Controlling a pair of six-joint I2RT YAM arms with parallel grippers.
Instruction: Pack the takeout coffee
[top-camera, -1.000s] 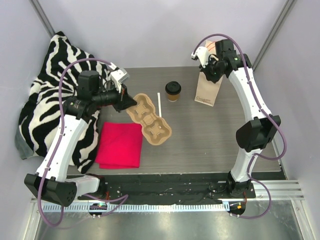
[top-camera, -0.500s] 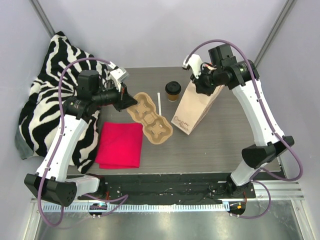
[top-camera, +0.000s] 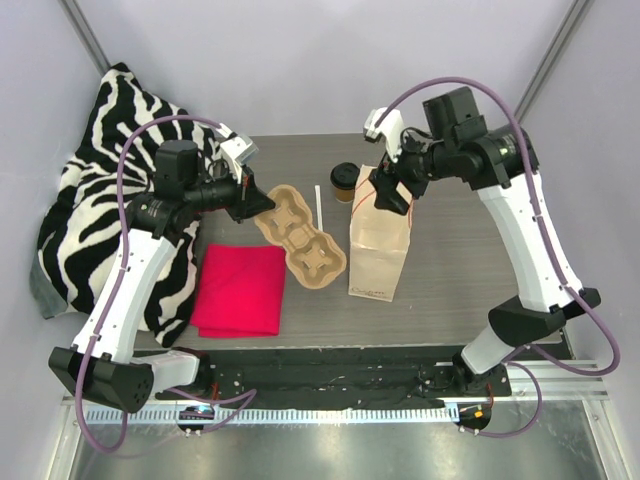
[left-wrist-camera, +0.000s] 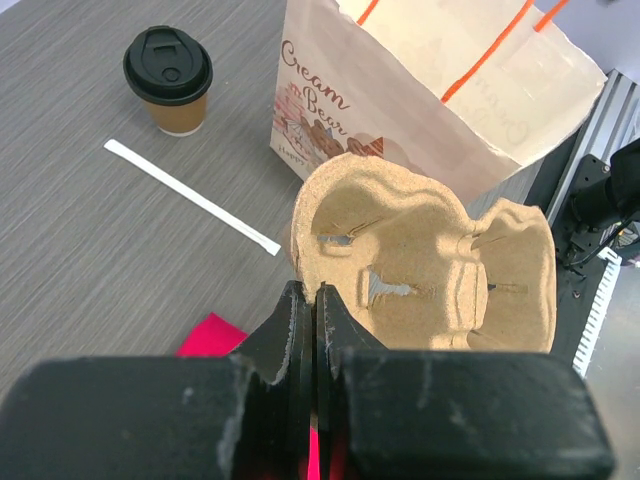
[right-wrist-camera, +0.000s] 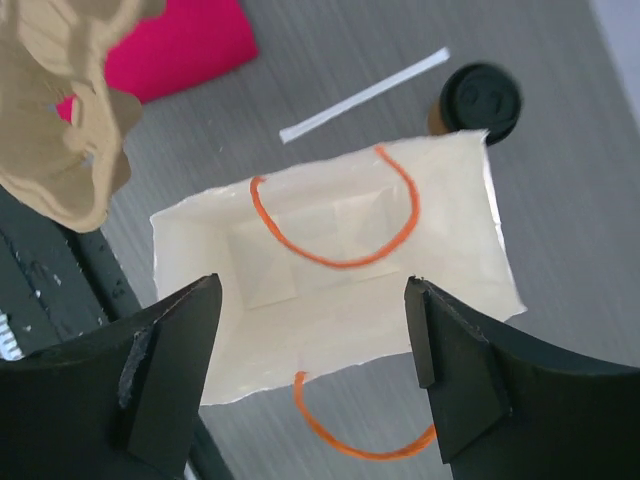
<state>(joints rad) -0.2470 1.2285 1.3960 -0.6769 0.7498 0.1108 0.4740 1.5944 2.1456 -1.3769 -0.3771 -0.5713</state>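
Grey wood-grain table (top-camera: 450, 260), pale walls behind: coffee sits outside the bag, L arm on the carrier, R arm over the bag.
L gripper (left-wrist-camera: 308, 295) is pinched tight on the rim of the tan pulp two-cup carrier (left-wrist-camera: 430, 270), which stretches away ahead of its fingertips. R gripper (right-wrist-camera: 312, 290) is spread wide w/ nothing in it, hovering right above the open mouth of the tall kraft paper bag w/ orange handles (right-wrist-camera: 330, 270), which stands upright under it. Small brown paper cup w/ round black lid (top-camera: 345, 182) stands upright on the table to R gripper's left, just beside the bag's far corner and ahead of L gripper past the carrier. Thin white strip (top-camera: 319, 208) lies betw. carrier and bag. Pink cloth (top-camera: 240, 290) lies below L gripper, zebra-print cloth (top-camera: 90, 200) behind that arm.
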